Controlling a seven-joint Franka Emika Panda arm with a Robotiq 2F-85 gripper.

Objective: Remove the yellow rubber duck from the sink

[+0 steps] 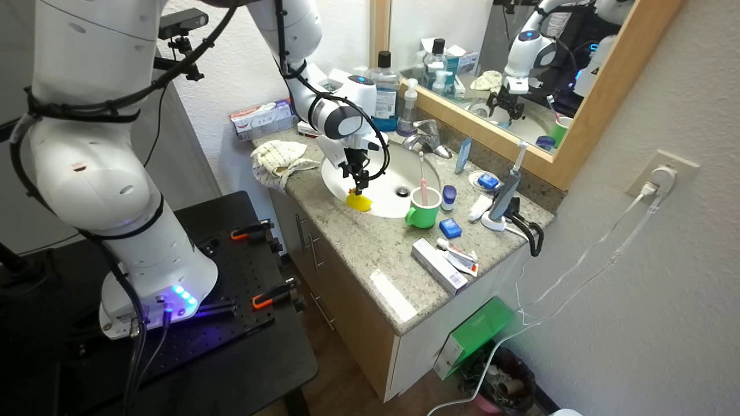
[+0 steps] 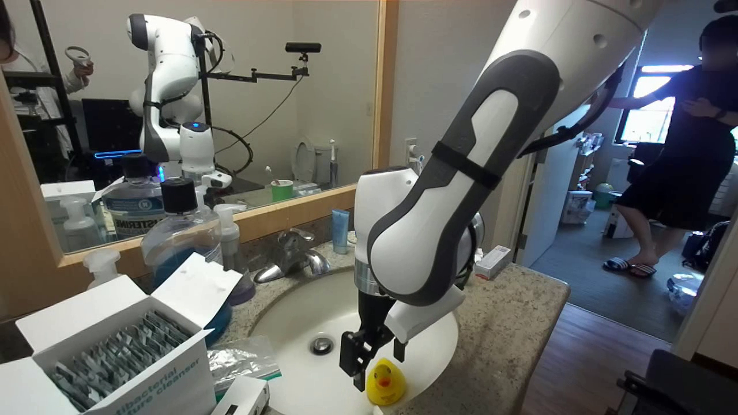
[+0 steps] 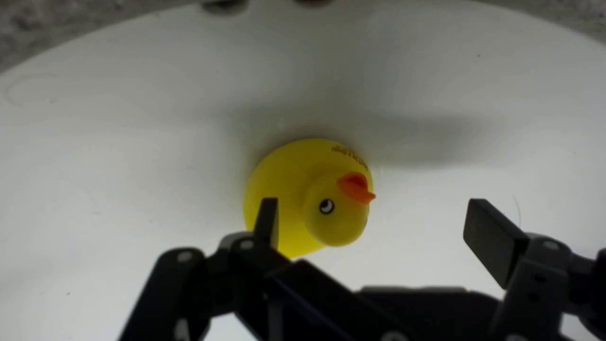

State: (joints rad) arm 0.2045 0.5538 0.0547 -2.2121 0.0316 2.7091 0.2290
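Note:
The yellow rubber duck (image 1: 359,201) rests in the white oval sink (image 1: 393,205), near the rim on the robot's side. It also shows in an exterior view (image 2: 386,383), with its orange beak visible. My gripper (image 1: 354,180) is open and empty, low over the basin close to the duck. In the wrist view the duck (image 3: 303,184) lies toward the left finger of my gripper (image 3: 374,203). That finger overlaps the duck's body in the picture, and the right finger stands over bare basin (image 3: 426,199). I cannot tell whether the finger touches the duck.
A chrome faucet (image 2: 294,253) stands at the back rim. A green cup (image 1: 423,215) with a toothbrush stands beside the basin. An open white box (image 2: 132,340), a mouthwash bottle (image 2: 181,230) and a plastic bag (image 2: 245,360) crowd the counter. A patterned cloth (image 1: 280,159) hangs over the edge.

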